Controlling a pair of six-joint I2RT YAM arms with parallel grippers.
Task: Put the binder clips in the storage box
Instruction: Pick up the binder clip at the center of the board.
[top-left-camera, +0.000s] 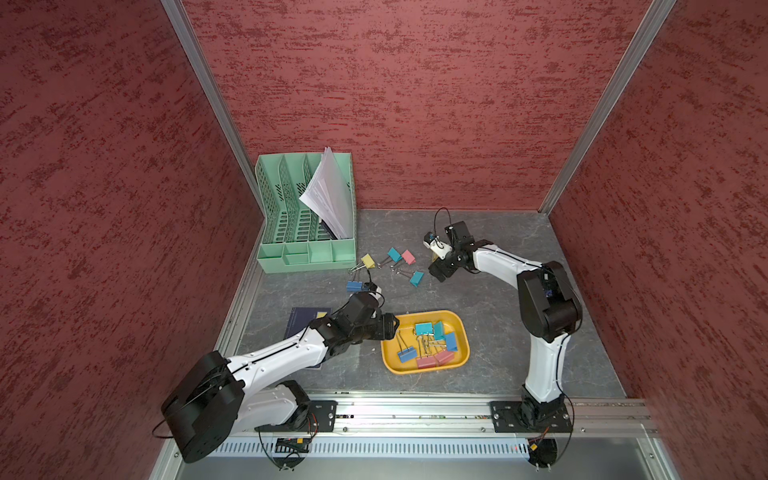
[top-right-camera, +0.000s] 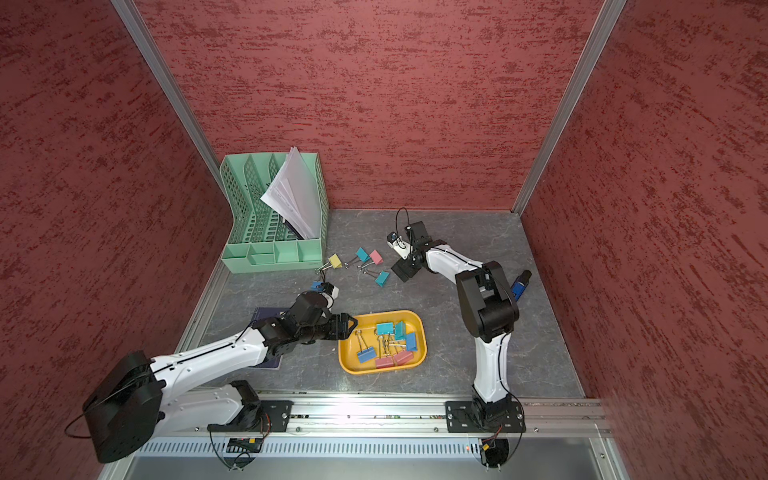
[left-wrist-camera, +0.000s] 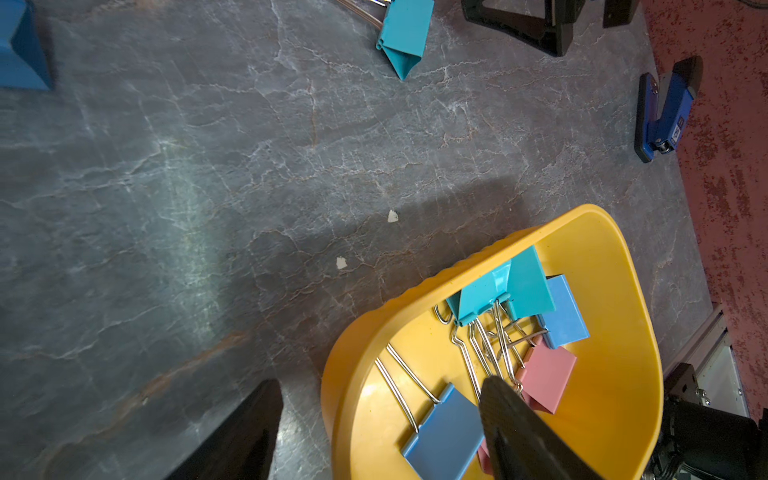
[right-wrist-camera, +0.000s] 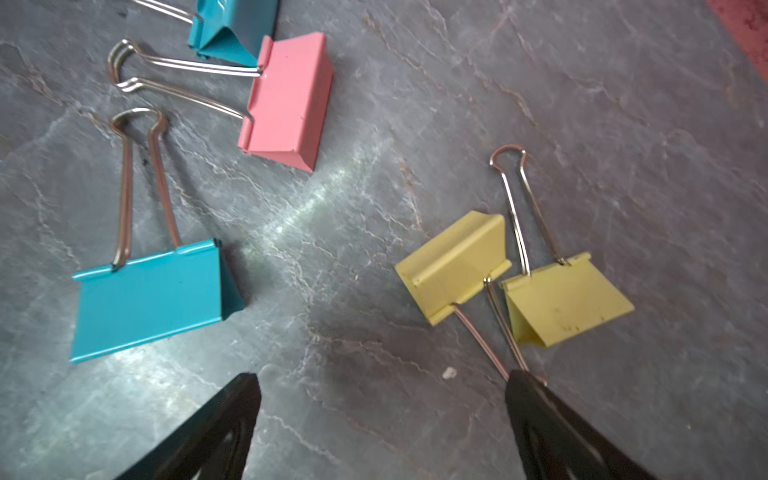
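Note:
The yellow storage box (top-left-camera: 428, 314) sits front of centre and holds several binder clips in teal, blue and pink (top-left-camera: 428, 345). My left gripper (top-left-camera: 392, 326) is open at the box's left rim (left-wrist-camera: 415, 299), one finger over the tub and the other over the table. A blue clip (left-wrist-camera: 446, 432) lies in the box below it. Loose clips lie behind the box: yellow (top-left-camera: 368, 261), teal (top-left-camera: 394, 254), pink (top-left-camera: 408, 257), teal (top-left-camera: 417, 278), blue (top-left-camera: 354, 286). My right gripper (top-left-camera: 438, 271) is open and empty just right of them. Two yellow clips (right-wrist-camera: 457, 266) lie by one fingertip (right-wrist-camera: 523, 386).
A mint-green file organizer (top-left-camera: 305, 216) with papers stands at the back left. A dark notebook (top-left-camera: 299, 320) lies under my left arm. A blue stapler (top-right-camera: 520, 284) lies at the right, by the red wall. Red walls close in three sides.

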